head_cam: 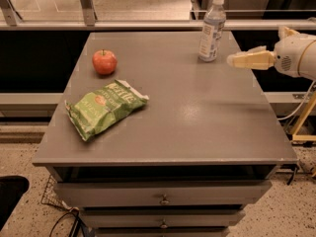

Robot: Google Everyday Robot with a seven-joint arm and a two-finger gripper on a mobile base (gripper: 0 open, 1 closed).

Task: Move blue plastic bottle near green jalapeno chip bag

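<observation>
Blue plastic bottle (212, 28) stands upright at the far right of the table (197, 112), gripper (238, 60) just beside it.
Likely light, smooth, tippy: grasp low on the body. Whether the gripper is open or closed, I can't tell.

A grey table (197, 127) with drawers (163, 194) beneath carries three things. A red apple (104, 62) sits at the far left, and the green jalapeno chip bag (105, 107) lies flat just in front of it. The blue plastic bottle (212, 28) stands upright near the far right corner. The gripper (231, 60) hovers above the right edge, close beside the bottle.
</observation>
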